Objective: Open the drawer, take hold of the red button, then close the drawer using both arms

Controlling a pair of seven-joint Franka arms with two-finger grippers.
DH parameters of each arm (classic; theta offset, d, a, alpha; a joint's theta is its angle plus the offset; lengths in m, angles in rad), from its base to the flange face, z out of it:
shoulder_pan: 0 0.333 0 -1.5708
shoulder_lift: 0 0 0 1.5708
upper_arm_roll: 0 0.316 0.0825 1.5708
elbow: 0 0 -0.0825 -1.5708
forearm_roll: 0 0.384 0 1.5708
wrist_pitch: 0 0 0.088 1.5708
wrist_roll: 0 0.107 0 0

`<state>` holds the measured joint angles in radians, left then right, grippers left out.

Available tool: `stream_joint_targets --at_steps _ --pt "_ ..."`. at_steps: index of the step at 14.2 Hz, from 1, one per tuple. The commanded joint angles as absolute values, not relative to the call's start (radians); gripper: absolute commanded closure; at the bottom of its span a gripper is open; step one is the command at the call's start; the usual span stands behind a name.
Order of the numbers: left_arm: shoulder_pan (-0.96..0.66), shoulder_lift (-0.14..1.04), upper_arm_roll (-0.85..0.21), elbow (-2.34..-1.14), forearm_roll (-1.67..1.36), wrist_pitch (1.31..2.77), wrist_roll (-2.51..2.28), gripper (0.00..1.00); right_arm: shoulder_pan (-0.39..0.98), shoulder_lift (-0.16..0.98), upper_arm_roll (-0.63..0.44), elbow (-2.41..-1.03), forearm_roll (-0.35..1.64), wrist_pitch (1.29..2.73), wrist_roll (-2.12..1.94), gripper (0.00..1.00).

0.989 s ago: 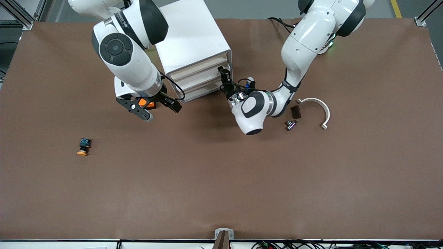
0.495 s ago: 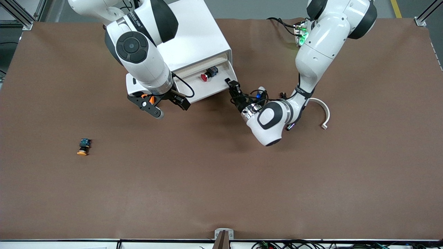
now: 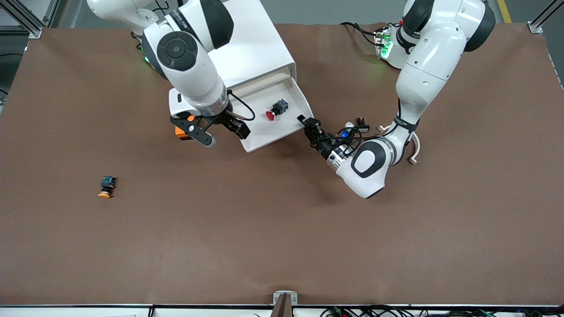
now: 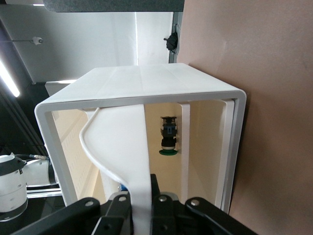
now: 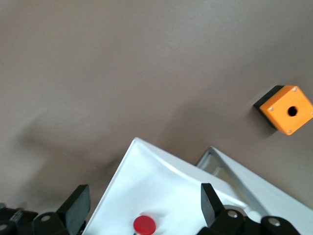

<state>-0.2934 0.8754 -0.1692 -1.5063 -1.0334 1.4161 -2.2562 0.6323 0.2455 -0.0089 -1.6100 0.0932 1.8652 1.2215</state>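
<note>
judging from how things lie, the first step is done: the drawer (image 3: 282,127) is drawn well out of the white cabinet (image 3: 246,48), and its front lip is clamped between the shut fingers of the left gripper (image 3: 311,127), seen in the left wrist view as a white edge pinched tight. the button (image 3: 276,109), red cap and black body, is lying loose on the drawer floor, apart from both grippers. the right gripper (image 3: 222,132) is held above the drawer corner toward the right arm's end, its fingers (image 5: 212,203) spread wide and empty, with the red cap seen just between and below them in the right wrist view. an orange cube (image 5: 285,108) is on the table beside those fingers, untouched. still left, by this reckoning: the button is to be grasped and lifted out, then the drawer pushed shut.
</note>
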Motion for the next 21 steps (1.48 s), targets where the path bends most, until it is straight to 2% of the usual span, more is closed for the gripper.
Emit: stream_joint_targets --at_steps 1,2,3,4,5,6,12,16,21 --pt "-0.27 0.874 -0.169 -1.502 -1.051 1.396 -2.241 0.89 0.696 0.274 -0.018 -1.595 0.062 1.928 1.323 0.0" --pt "-0.27 0.876 -0.169 -1.502 -1.049 1.397 -2.24 0.8 0.719 0.281 -0.018 -1.595 0.052 1.954 1.363 0.0" --pt "-0.27 0.877 -0.169 -1.502 -1.049 1.399 -2.24 0.66 0.733 0.296 -0.018 -1.597 0.052 1.971 1.394 0.0" --pt "-0.27 0.877 -0.167 -1.503 -1.048 1.401 -2.24 0.35 0.748 0.302 -0.018 -1.6 0.051 1.982 1.405 0.0" --pt "-0.27 0.877 -0.166 -1.503 -1.048 1.402 -2.234 0.09 0.762 0.302 -0.018 -1.611 0.049 1.986 1.407 0.0" --pt "-0.27 0.876 -0.166 -1.502 -1.046 1.405 -2.212 0.0 0.778 0.302 -0.018 -1.618 0.048 1.988 1.408 0.0" --pt "-0.229 0.862 -0.147 -1.43 -0.97 1.391 -1.972 0.0 0.868 0.301 -0.018 -1.715 0.044 2.054 1.479 0.0" --pt "-0.221 0.853 -0.16 -1.318 -0.818 1.304 -1.687 0.0 0.922 0.301 -0.02 -1.795 0.031 2.12 1.526 0.0" --pt "-0.222 0.815 -0.147 -1.223 -0.668 1.304 -1.234 0.0 0.933 0.305 -0.02 -1.819 0.017 2.161 1.526 0.0"
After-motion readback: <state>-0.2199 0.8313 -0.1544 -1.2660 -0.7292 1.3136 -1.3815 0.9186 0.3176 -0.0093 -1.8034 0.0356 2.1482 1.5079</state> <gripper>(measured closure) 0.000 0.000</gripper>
